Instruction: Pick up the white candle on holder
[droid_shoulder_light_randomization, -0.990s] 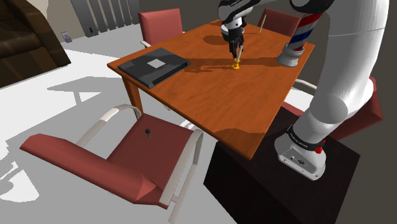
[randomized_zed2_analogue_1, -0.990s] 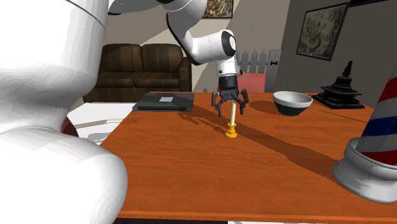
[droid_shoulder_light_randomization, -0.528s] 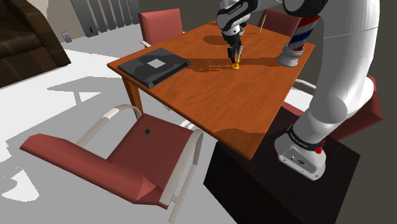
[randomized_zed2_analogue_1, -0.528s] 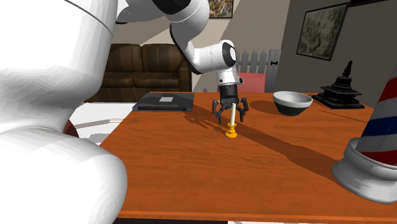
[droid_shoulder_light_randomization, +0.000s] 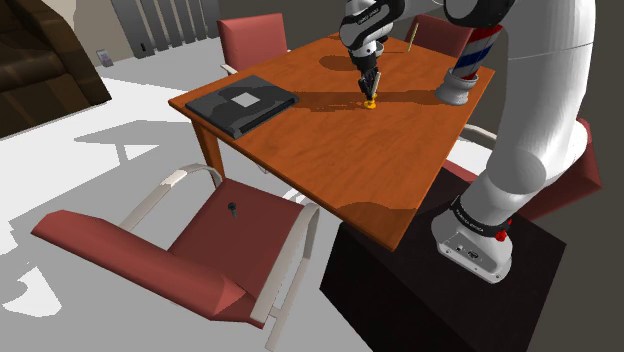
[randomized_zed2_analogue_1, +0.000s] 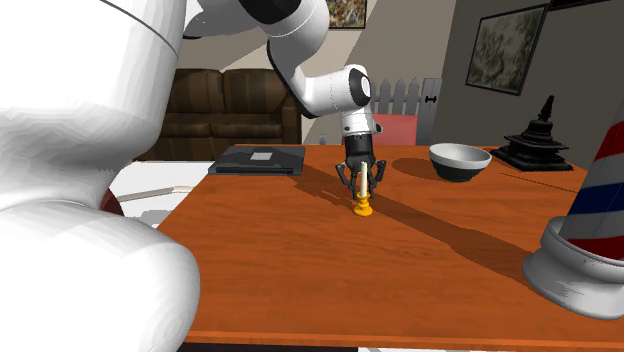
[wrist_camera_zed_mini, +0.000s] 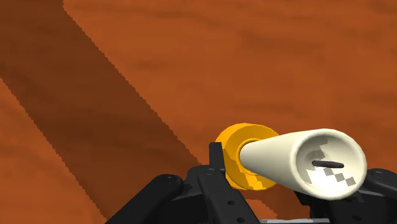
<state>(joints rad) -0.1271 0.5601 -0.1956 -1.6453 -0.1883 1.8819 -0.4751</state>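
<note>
- Cream-white, smooth, tapering candle (randomized_zed2_analogue_1: 365, 186) stands upright in a glossy orange-yellow round holder (randomized_zed2_analogue_1: 364, 209) with a flared, disc-like base. From the wrist view, a short dark wick marks its flat top.
- Candle and holder sit on a polished orange-brown table (randomized_zed2_analogue_1: 300, 270) with faint wood grain, towards the middle of the top.
- All-black, angular gripper (randomized_zed2_analogue_1: 365, 194) comes straight down over the candle and straddles its shaft just above the holder. I cannot tell whether it is clamped on the candle or merely flanks it.
- In the second exterior view, a flat dark-grey rectangular slab (randomized_zed2_analogue_1: 257, 160) with a pale patch lies on the table to the candle's left.
- To the right in that view stand a round bowl (randomized_zed2_analogue_1: 460, 161), white inside and dark outside, and a black tiered ornament with a spire (randomized_zed2_analogue_1: 545, 140).
- A red, white and blue striped pole on a glossy white domed base (randomized_zed2_analogue_1: 590, 245) stands nearest that camera.
- Red padded chairs (droid_shoulder_light_randomization: 210, 250) with pale curved arms surround the table.
</note>
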